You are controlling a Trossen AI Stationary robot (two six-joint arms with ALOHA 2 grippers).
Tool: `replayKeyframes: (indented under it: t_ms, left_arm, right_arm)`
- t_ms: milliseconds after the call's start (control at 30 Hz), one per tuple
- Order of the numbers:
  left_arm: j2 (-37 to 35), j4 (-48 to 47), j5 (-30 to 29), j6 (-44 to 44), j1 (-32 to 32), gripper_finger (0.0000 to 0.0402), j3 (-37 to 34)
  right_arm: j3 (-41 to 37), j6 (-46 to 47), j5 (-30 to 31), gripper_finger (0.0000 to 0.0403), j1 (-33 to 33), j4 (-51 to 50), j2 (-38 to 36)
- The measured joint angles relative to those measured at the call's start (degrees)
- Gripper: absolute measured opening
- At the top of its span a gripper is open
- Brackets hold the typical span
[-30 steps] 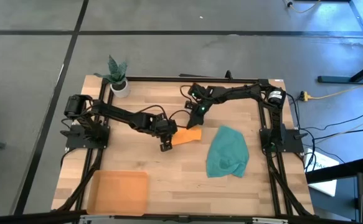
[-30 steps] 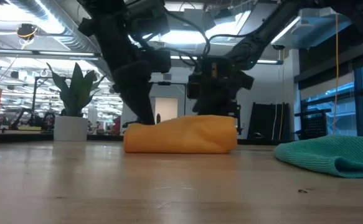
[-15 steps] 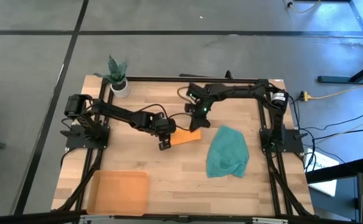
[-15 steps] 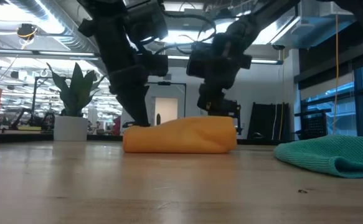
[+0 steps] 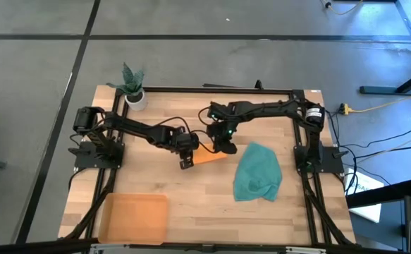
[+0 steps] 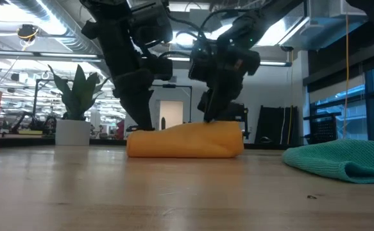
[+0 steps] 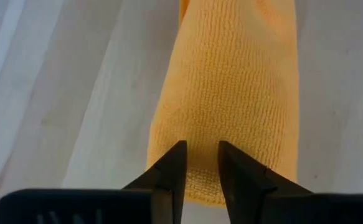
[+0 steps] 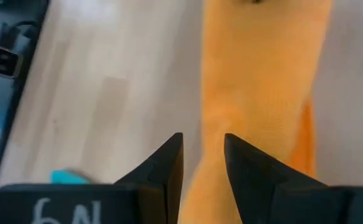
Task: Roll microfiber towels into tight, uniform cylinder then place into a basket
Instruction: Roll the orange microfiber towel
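- Where the left gripper [image 7: 200,165] meets the orange towel [image 5: 209,156], part open: a gap between the fingers, tips over the roll's left end.
- Right gripper [image 8: 202,163] down over the opposite end, fingers part open too; actual pinch on cloth not to be made out, tips blurred in the wrist view.
- Rolled into a short cylinder near the table's [image 5: 191,204] middle, long axis running roughly from the left edge toward the right edge, slightly slanted.
- Mostly covered from above by both grippers, only a wedge of orange visible; whole roll seen lying flat in the low view.
- Teal towel [image 5: 257,171] unrolled and crumpled, toward the right edge, apart from the roll.
- Basket [image 5: 134,217] at the near-left corner; in the low view cut off, a sliver only.
- White plant pot [image 5: 135,98] at the far-left corner.
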Motion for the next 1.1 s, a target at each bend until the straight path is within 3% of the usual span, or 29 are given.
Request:
replayKeyframes:
  t_ms: [467, 700, 1100]
  left_arm:
    - [0.0, -0.3, 0.0, 0.0, 0.0, 0.0081, 0.0]
    - [0.0, -0.4, 0.1, -0.3, 0.0, 0.0081, 0.0]
    - [-4.8, -2.6, 0.4, 1.3, 0.0, 0.0081, 1.8]
  right_arm:
    - [0.0, -0.6, 3.4, 0.0117, 0.0, 3.1, 3.2]
    - [0.0, -0.8, 9.1, 0.0117, -0.2, 3.4, 3.5]
    - [0.0, -0.6, 9.0, 0.0117, -0.5, 3.0, 3.4]
